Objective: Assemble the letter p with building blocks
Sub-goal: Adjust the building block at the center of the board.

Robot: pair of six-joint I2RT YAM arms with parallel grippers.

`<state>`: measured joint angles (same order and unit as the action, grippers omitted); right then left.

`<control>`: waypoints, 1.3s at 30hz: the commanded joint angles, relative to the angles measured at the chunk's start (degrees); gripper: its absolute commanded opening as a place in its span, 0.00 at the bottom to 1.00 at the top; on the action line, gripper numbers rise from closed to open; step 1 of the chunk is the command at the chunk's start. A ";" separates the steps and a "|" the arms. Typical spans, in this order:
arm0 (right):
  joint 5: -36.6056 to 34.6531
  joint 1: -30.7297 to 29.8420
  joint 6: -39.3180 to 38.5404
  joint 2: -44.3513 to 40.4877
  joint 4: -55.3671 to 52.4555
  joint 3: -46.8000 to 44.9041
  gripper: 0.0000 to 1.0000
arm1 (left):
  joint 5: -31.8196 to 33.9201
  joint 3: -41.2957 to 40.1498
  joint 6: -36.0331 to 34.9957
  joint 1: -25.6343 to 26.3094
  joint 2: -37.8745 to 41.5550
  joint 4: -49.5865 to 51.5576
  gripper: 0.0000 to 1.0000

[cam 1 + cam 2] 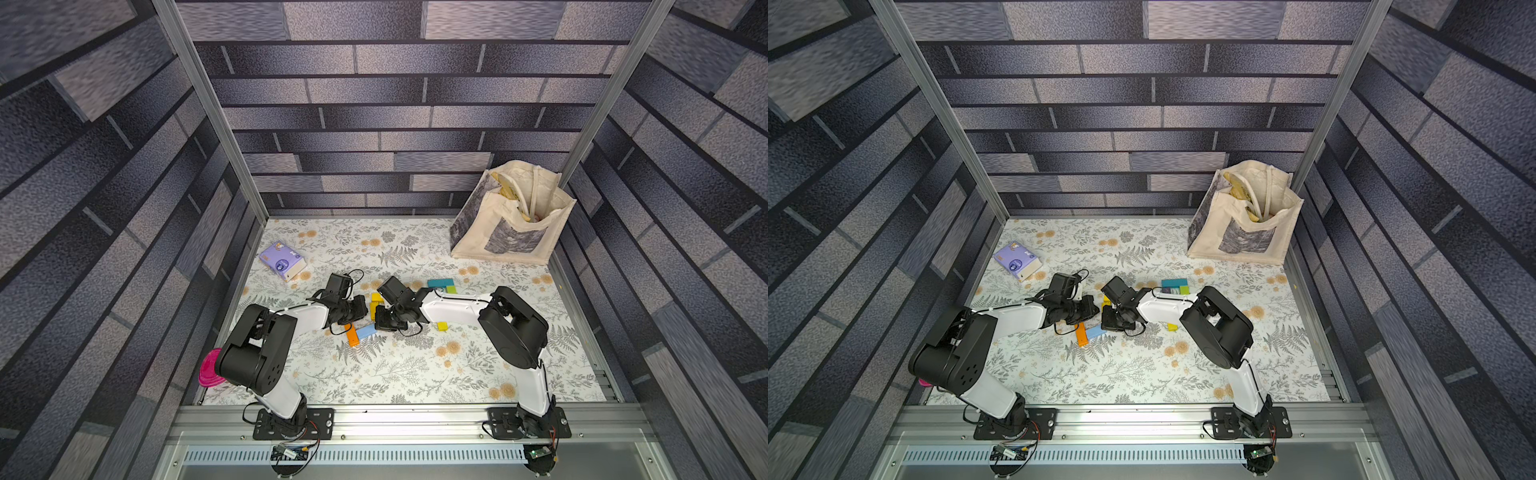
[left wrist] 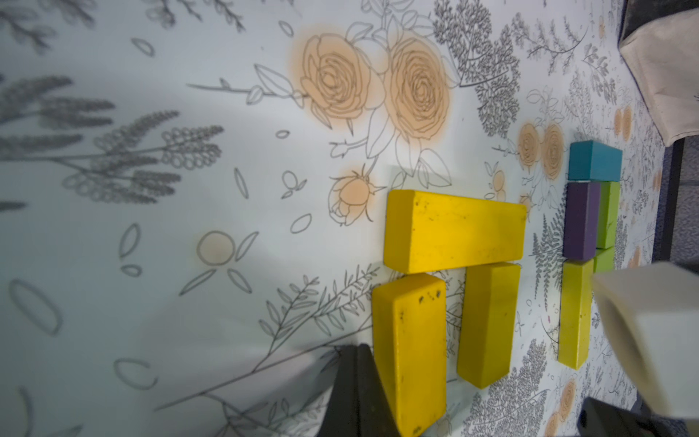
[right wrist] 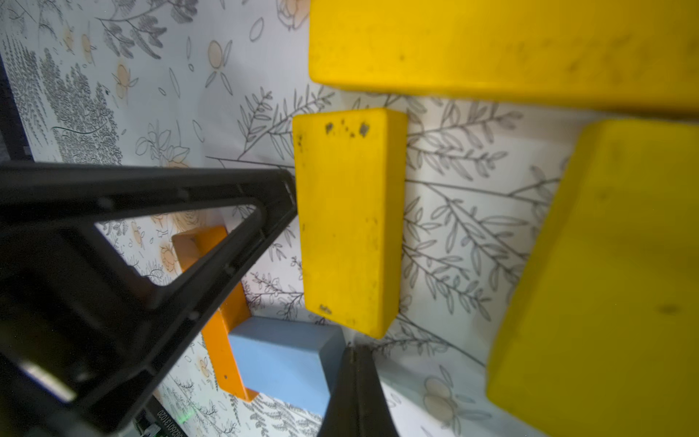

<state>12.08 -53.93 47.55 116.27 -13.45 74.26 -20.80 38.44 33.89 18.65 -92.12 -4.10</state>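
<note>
1. In both top views the left arm (image 1: 291,318) is reaching from the near rail toward the middle of the table (image 1: 374,374), its forearm low. The right arm (image 1: 457,305) is coming in from the opposite side, elbow raised and wrist bending down. Their ends are meeting at the yellow blocks (image 1: 376,298). Just nearer the rail, the orange block (image 1: 353,336) is lying with its long axis pointing roughly at the rail, and the light blue block (image 1: 365,331) is slanting against it. The teal block (image 1: 438,283) is lying beyond the right forearm.
2. In the left wrist view the left gripper (image 2: 357,363) is pressing its jaws together, holding nothing, with its tip against the long side of the speckled yellow block (image 2: 410,352). A second short yellow block is lying parallel, with a gap between them. The long yellow block (image 2: 454,230) is lying crosswise at their ends.
3. In the right wrist view the right gripper (image 3: 353,363) is closed to a wedge, gripping nothing. It is pointing between the speckled yellow block's end and the light blue block.
</note>
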 commanded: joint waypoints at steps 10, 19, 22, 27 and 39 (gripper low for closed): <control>-8.81 -0.13 -3.76 -3.53 -8.01 1.38 0.00 | 0.27 -0.38 0.82 -0.39 -1.38 2.67 0.00; -8.68 1.47 -5.16 -1.77 -7.73 3.37 0.00 | -0.23 0.37 1.14 -0.45 -2.50 1.92 0.00; -8.51 1.79 -5.37 -1.27 -7.47 3.96 0.00 | -0.71 1.15 1.26 -0.45 -3.28 1.71 0.00; -7.99 2.00 -5.57 1.47 -7.29 5.05 0.00 | -0.57 2.01 1.25 -0.55 -3.86 1.88 0.00; -7.16 2.50 -5.36 3.60 -6.76 5.63 0.00 | -0.34 3.14 1.49 -1.17 -4.25 2.67 0.00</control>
<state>4.73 -51.99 42.74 118.04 -19.40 79.35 -22.33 41.32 34.94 17.89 -95.33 -4.99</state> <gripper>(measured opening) 0.047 0.046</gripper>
